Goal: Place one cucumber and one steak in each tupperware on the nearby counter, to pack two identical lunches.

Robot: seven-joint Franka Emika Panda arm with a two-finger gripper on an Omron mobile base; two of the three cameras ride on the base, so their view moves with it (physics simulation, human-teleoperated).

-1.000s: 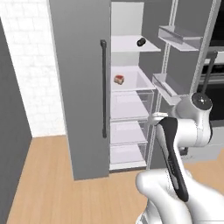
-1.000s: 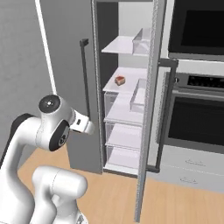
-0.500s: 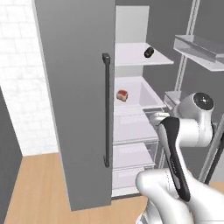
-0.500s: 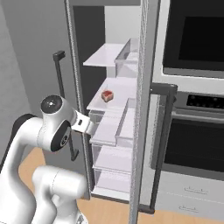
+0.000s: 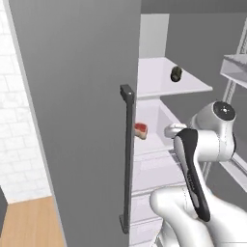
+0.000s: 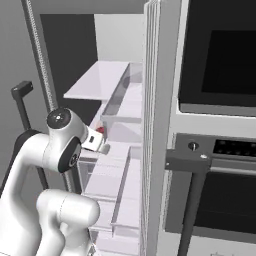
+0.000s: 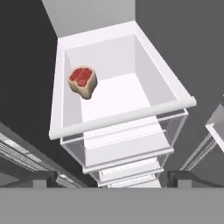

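No text, label, brand, number or sign could be read on anything in these views.

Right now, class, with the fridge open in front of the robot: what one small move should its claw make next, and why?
Probably reach forward and down toward the red raw steak with the pale tan fat rim. It lies alone in the white fridge drawer, ahead of the claw, whose jaws stand open and empty. The dark-green stubby cucumber sits on the shelf above, farther off.
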